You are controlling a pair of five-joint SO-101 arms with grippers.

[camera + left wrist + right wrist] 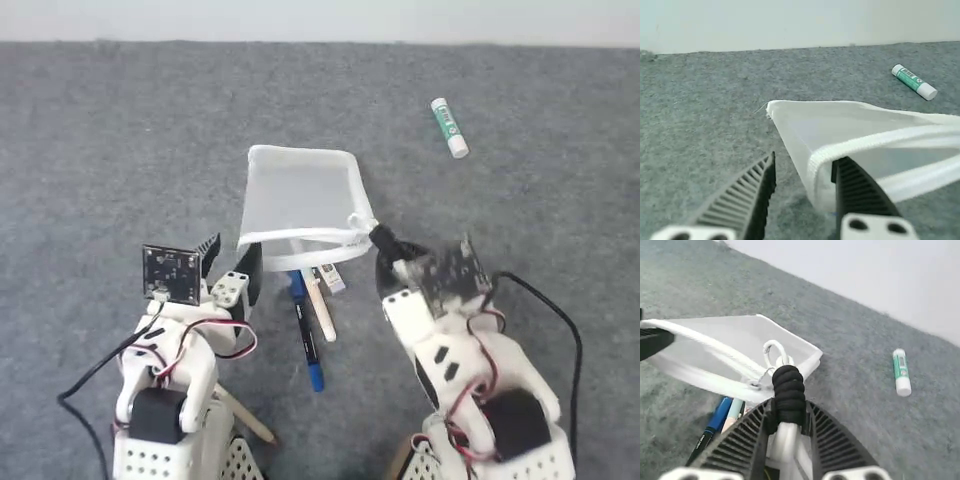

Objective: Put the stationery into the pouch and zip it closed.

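Pouch (300,200) lies mid-table on the grey mat (100,150), mouth toward the arms, roughly between the two. It's thin white fabric w/ a woven band round the mouth. Judge it light and floppy, w/ no stiffness of its own, so expect it to sag, fold and slide on the mat if you pull from one side only.

Right gripper (788,407) is pinched tight on the black pull cord (788,385) that hangs off the zip ring at one end of the mouth. Good hold: the cord looks braided and grippy, so it prob. won't slip.

Left gripper (805,162) is about half open, w/ the opposite corner of the mouth between its fingers, not clamped. That band is the spot to take, since it's thicker than the cloth and less likely to pucker out of the grip. Clamp there before you zip, else the whole pouch will likely just follow the cord.

Pens (310,320), a blue one plus a pale one or two (can't tell exact count), lie on the mat, reaching from the mouth's near edge toward the arms. Can't tell if their far ends are at the opening, just inside it or beneath that edge. They're hard, smooth and round, so they'll roll. Take them mid-barrel, across the length. Make sure they're clear of the zip before you close it.

Glue stick (449,127) lies well apart, beyond the pouch on the right arm's side. It's a short, stiff, slick, light cylinder, so grip it across the middle, not at the cap end.
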